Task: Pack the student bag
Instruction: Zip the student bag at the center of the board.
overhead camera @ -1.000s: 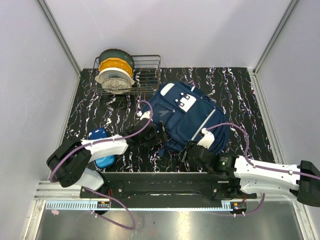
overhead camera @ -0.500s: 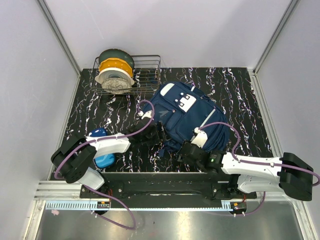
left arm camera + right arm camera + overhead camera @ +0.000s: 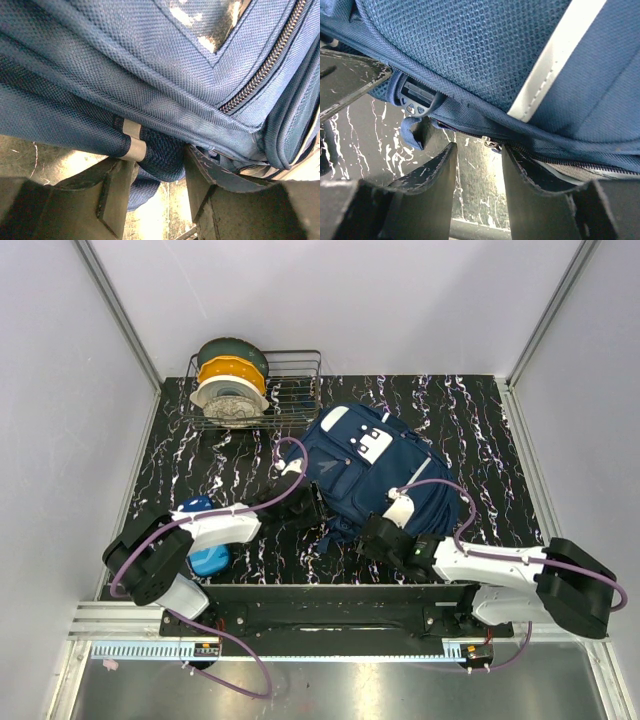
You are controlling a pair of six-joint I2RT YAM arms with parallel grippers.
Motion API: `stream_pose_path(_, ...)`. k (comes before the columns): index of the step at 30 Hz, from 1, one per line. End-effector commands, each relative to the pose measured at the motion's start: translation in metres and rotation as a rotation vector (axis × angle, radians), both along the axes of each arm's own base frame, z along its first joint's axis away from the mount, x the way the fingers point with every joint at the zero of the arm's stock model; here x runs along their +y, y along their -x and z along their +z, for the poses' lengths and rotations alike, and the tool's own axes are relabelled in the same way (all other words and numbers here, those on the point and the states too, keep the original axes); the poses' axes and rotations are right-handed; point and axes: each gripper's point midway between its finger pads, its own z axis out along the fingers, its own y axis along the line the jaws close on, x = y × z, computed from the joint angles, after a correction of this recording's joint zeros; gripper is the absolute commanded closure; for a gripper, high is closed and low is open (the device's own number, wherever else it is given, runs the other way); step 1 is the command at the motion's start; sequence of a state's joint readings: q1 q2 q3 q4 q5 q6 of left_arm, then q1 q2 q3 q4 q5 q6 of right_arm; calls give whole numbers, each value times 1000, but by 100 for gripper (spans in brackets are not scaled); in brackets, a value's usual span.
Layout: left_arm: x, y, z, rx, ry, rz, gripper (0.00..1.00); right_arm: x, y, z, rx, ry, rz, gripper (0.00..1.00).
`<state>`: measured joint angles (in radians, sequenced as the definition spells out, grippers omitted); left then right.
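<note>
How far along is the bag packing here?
Barely started. Done: nothing; the student bag looks zipped, a blue case lies outside it. In hand: left gripper brackets a fabric fold at its near edge, right gripper sits by a zipper. Left: opening, loading.

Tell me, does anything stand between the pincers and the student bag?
Nothing visible does. The left pincer has a fold of the student bag between its jaws; the right pincer sits at the bag's zippered edge.

Both arms reach low, inward; right claw parted; left claw grip unclear.
</note>
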<state>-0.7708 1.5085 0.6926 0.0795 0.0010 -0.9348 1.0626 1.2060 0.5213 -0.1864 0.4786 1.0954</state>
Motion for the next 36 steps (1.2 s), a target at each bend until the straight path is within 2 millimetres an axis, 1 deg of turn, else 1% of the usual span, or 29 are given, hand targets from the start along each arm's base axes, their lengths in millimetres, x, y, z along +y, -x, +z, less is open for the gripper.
stream_pose_path(1,-19,-17,32,-79,80,-18,53,10,-14,1,-40,-3,7,54)
stream_pose_path(3,-20,-18,33,-79,82,-18,53,12,-14,-5,-33,19,21,55)
stream_pose_path(5,-20,-18,33,-77,84,-21,54,14,-15,-5,-29,28,28,55)
stream_pose_path(7,-21,-19,34,-79,90,-21,54,15,-14,-9,-20,35,32,59)
stream_pose_path(11,-21,-18,34,-76,94,-21,55,13,-12,-13,-9,42,25,64)
stream_pose_path(12,-20,-18,34,-77,95,-22,55,11,-12,-14,-7,45,21,77)
stream_pose_path(13,-20,-17,34,-75,95,-23,55,10,-13,-16,-7,49,15,83)
stream_pose_path(15,-19,-17,34,-73,97,-21,56,9,-13,-17,-6,55,12,91)
stream_pose_path(16,-19,-18,34,-74,101,-20,56,9,-13,-17,-6,55,9,93)
stream_pose_path(18,-20,-17,35,-73,102,-24,56,8,-13,-17,-8,59,6,87)
stream_pose_path(19,-20,-18,35,-76,103,-23,56,8,-14,-16,-10,59,5,79)
stream_pose_path(21,-20,-18,35,-73,104,-22,57,9,-13,-16,-9,62,12,74)
stream_pose_path(23,-21,-18,36,-76,107,-25,57,8,-14,-17,-8,65,11,69)
stream_pose_path(25,-21,-18,37,-77,111,-23,57,8,-13,-19,-4,72,13,70)
stream_pose_path(26,-21,-17,37,-76,112,-24,57,7,-13,-22,1,80,11,74)
stream_pose_path(27,-21,-18,38,-77,115,-22,57,8,-13,-23,2,84,14,77)
stream_pose_path(29,-20,-17,38,-78,114,-22,57,5,-13,-25,1,99,8,79)
stream_pose_path(31,-19,-17,40,-83,115,-21,58,1,-13,-28,4,115,2,83)
stream_pose_path(32,-19,-17,40,-84,114,-24,59,0,-14,-27,-1,126,4,87)
stream_pose_path(33,-18,-17,40,-86,112,-21,60,0,-14,-25,-5,130,12,97)
stream_pose_path(34,-17,-17,38,-84,106,-21,62,0,-14,-23,-7,139,16,100)
stream_pose_path(35,-16,-18,39,-86,104,-20,68,-1,-14,-19,-17,144,27,100)
stream_pose_path(36,-14,-18,38,-87,99,-18,72,-2,-14,-16,-21,146,34,100)
